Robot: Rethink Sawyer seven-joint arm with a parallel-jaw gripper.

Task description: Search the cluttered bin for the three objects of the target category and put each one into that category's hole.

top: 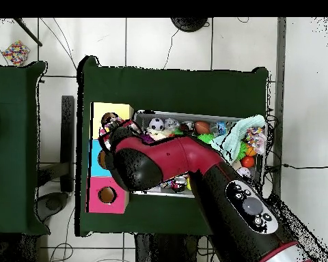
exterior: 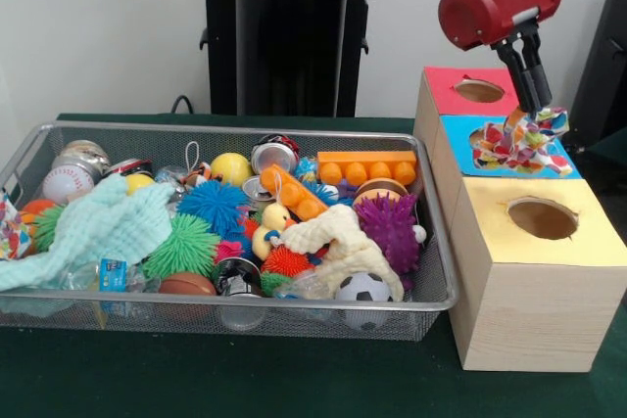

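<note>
Carry step. Gripper (exterior: 535,105) fingers clamp dotted cloth (exterior: 521,141), dangling over the yellow-topped box. Next: shift nearer camera to yellow box's hole (exterior: 543,217), release.

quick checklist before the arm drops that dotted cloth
1. Cloth held by tool: ok, the fingers pinch its top.
2. Cloth over the yellow box's hole: nearly ok, it hangs partly over the hole.
3. Yellow hole unblocked: ok, nothing covers it.
4. Cloth clear of the blue box: cannot tell whether or not its lower end rests on the top.
5. Path to the yellow box's hole: ok, nothing stands between.
6. More cloths in the bin: ok, a dotted one lies at its end.
</note>
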